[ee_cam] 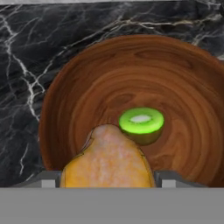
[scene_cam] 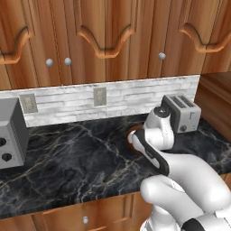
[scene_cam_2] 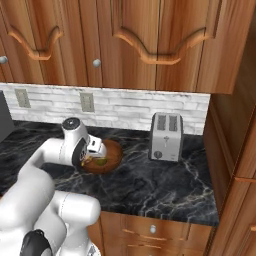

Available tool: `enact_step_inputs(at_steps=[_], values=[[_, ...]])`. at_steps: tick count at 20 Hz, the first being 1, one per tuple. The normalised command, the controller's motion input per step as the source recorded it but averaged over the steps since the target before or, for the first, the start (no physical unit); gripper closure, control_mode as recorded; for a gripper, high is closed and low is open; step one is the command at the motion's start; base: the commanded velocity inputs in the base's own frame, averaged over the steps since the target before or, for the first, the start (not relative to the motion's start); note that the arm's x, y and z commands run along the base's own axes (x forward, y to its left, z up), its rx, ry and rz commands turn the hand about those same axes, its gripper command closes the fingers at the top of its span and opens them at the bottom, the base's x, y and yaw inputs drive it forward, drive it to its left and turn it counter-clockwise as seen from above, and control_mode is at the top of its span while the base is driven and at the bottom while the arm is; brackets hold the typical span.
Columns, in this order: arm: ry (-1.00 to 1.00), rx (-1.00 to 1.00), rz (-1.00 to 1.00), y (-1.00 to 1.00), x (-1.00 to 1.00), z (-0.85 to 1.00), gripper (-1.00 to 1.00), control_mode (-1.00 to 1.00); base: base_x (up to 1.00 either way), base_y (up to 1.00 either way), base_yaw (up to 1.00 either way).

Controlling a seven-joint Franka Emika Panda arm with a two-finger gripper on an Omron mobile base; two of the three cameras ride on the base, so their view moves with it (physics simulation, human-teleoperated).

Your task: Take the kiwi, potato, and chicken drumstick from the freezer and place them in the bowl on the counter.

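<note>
- Gripper point(ee_cam: 107, 177) hangs over the wooden bowl point(ee_cam: 78, 87), and between its jaws it grips a pale orange and tan piece of food point(ee_cam: 109, 164). I cannot tell for sure if this is the potato or the chicken drumstick.
- Kiwi point(ee_cam: 141, 124) lies inside the bowl, near the middle of its floor, with the green cut face up. It is just beside the tip of the held food; if they touch, I cannot tell.
- Bowl stands on the black marble counter point(scene_cam: 67, 162), in front of the pale brick wall point(scene_cam: 135, 97).
- Toaster point(scene_cam_2: 166, 136) stands on the same counter, to the right of the bowl and apart from it.
- Arm point(scene_cam_2: 75, 145) reaches down over the left part of the bowl point(scene_cam_2: 112, 155) in the right base view.
</note>
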Motion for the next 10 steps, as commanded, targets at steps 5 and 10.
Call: enact_step_inputs(at_steps=[5, 10], values=[[0.00, 0.00, 0.00, 0.01, 0.07, -0.02, -1.00, -1.00, 0.00, 0.00, 0.00], [-0.02, 0.00, 0.00, 0.00, 0.00, 0.01, -1.00, -1.00, 0.00, 0.00, 0.00]])
